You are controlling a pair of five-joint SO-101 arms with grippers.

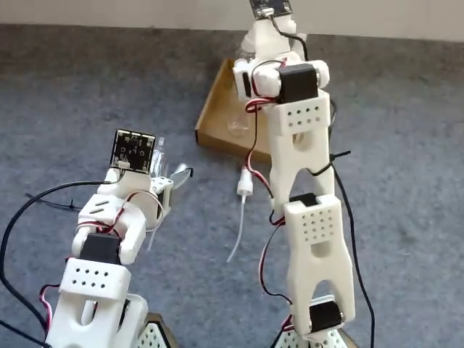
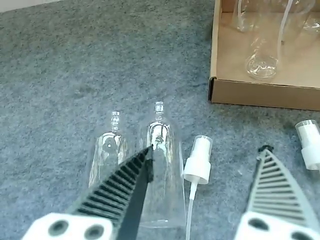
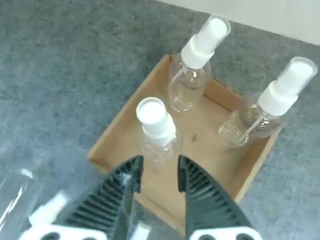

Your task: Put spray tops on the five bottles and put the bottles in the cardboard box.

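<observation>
Three capped bottles stand upright in the cardboard box [image 3: 205,150]: one at the back [image 3: 192,75], one to the side [image 3: 265,110], and one nearest the open front corner [image 3: 157,130]. Each has its white spray top on, and they stand apart from one another.

The right tool [image 3: 159,160] hangs over that nearest bottle with its jaws a little apart, pinching nothing. There is a pale blur low down between them, possibly something lying on the surface below, but I can't make it out.

Outside the box, two bare bottles lie on their sides next to each other, one thinner-looking [image 2: 107,150] and one fuller [image 2: 160,165], with their necks pointing the same way. A loose spray top [image 2: 197,162] with its thin tube lies just beside the fuller one. A second top [image 2: 309,142] lies farther off, nearer the box wall. The left tool [image 2: 207,150] is over this group with its jaws spread wide and nothing in them.

By my count the job is a bit past halfway. Three of the five bottles are finished and boxed. The other two need tops fitted and then have to go into the box, which looks to have room for them.

The surface [image 2: 75,65] is a grey, felt-like carpet. At its far edge a pale wall [image 1: 145,13] runs across behind the arms.
</observation>
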